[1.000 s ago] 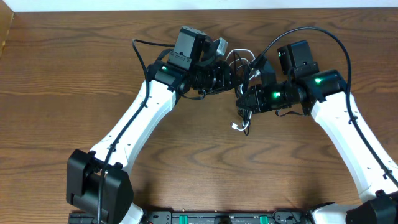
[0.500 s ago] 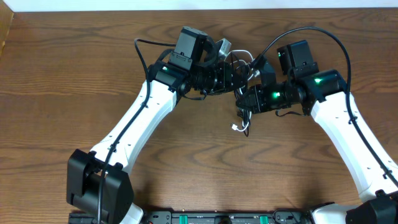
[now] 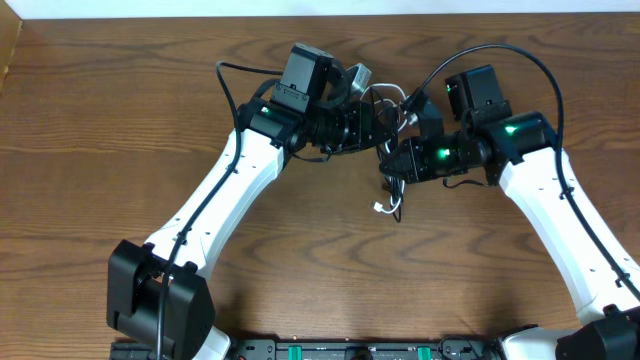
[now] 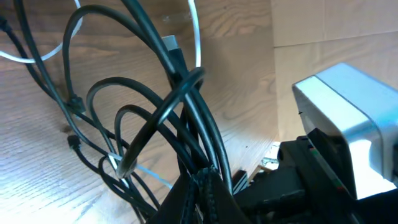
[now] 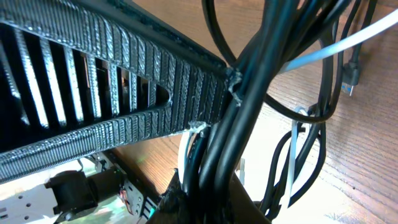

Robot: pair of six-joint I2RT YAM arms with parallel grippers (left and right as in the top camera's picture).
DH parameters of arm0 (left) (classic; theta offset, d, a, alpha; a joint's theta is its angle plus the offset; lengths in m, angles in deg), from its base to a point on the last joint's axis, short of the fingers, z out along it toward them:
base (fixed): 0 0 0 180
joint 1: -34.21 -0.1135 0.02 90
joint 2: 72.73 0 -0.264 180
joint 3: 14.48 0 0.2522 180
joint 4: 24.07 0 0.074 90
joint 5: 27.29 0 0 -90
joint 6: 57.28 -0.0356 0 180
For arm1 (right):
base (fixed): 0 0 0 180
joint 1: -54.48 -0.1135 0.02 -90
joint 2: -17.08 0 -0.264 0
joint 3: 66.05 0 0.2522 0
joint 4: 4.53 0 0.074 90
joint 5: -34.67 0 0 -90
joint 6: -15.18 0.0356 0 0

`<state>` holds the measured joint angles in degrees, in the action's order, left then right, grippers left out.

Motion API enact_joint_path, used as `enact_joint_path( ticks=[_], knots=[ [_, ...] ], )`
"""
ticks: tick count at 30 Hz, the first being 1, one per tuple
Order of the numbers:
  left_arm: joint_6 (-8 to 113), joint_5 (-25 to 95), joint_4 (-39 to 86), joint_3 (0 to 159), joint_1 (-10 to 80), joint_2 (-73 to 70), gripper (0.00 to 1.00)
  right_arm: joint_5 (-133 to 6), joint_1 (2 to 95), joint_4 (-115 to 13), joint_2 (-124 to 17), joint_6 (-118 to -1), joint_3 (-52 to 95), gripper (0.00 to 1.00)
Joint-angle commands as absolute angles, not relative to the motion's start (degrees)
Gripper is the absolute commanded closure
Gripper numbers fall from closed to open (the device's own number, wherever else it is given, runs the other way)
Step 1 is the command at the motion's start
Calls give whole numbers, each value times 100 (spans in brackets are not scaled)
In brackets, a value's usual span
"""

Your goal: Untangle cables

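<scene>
My left gripper's fingertips lost among the cables from overhead, my right gripper's tips hidden under its own wrist, cables cut off by the left wrist view's top edge, plug ends too small overhead.

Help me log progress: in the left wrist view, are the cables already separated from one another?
No, the black cables loop through each other in one tangled bundle, with the white cable running among them.

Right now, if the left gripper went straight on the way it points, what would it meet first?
The black cables it is shut on, looped right ahead of the left gripper. Close behind them, probably the right gripper; depth is unclear from above.
</scene>
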<state>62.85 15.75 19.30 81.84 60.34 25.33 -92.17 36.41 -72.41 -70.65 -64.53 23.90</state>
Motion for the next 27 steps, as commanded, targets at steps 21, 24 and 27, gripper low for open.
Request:
enact_joint_path(
  ticks=[21, 24, 27],
  knots=[
    [5220, 2380, 2323, 8189, 5758, 2564, 92, -9386, 4284, -7067, -7025, -6458, 2530, 36],
    [5148, 2382, 2325, 8189, 5747, 2564, 92, -9383, 4323, -7054, -7025, -6458, 2530, 35],
    [5135, 2498, 2330, 8189, 5736, 2564, 93, -9377, 4260, -7056, -7025, -6532, 2530, 35]
  ],
)
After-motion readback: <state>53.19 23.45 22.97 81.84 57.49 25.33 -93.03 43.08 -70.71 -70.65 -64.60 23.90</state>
